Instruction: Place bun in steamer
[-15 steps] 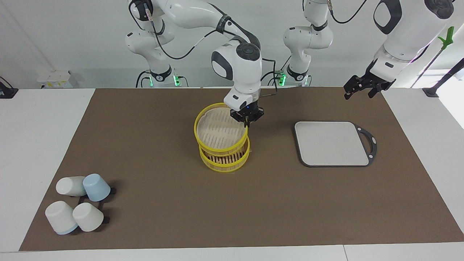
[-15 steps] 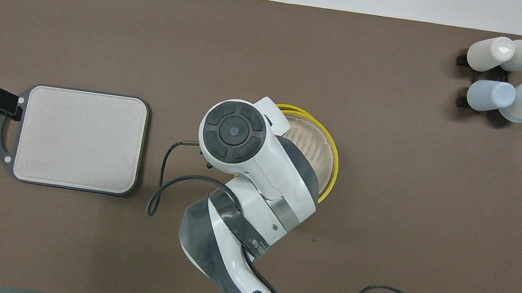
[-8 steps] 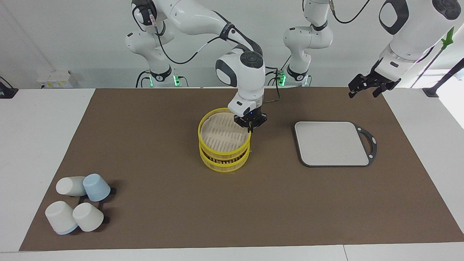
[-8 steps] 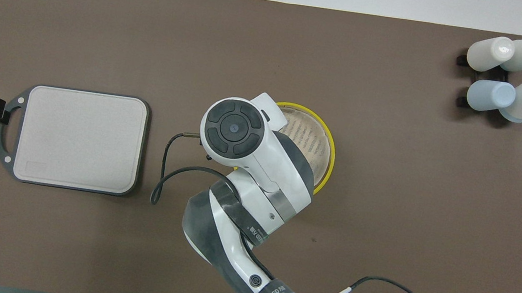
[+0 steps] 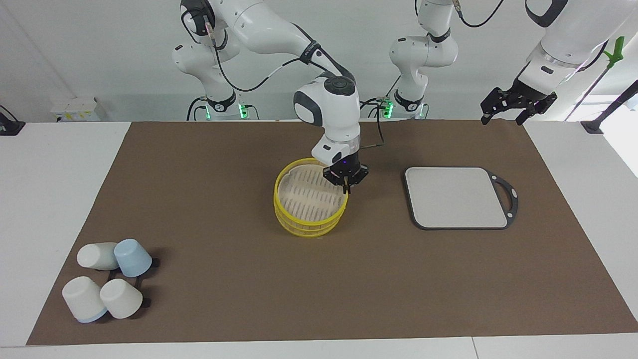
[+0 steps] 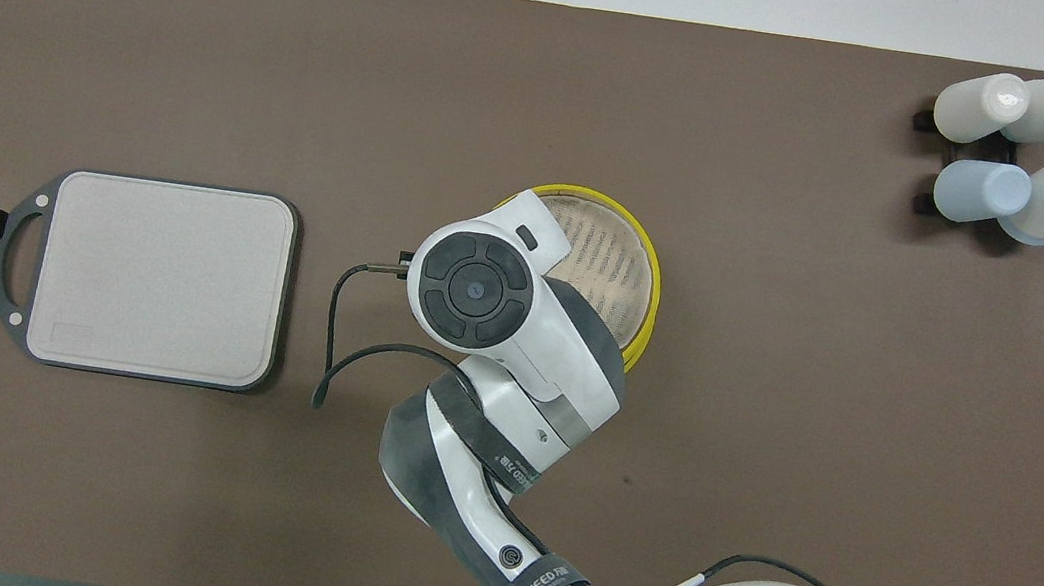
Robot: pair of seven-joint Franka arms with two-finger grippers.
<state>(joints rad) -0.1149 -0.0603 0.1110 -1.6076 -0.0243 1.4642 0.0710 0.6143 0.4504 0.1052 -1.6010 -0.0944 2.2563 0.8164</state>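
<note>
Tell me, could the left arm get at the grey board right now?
Probably yes. The left gripper hangs open in the air by the handle end of the board, with nothing between them. The right gripper is shut on the rim of the steamer, well aside.
</note>
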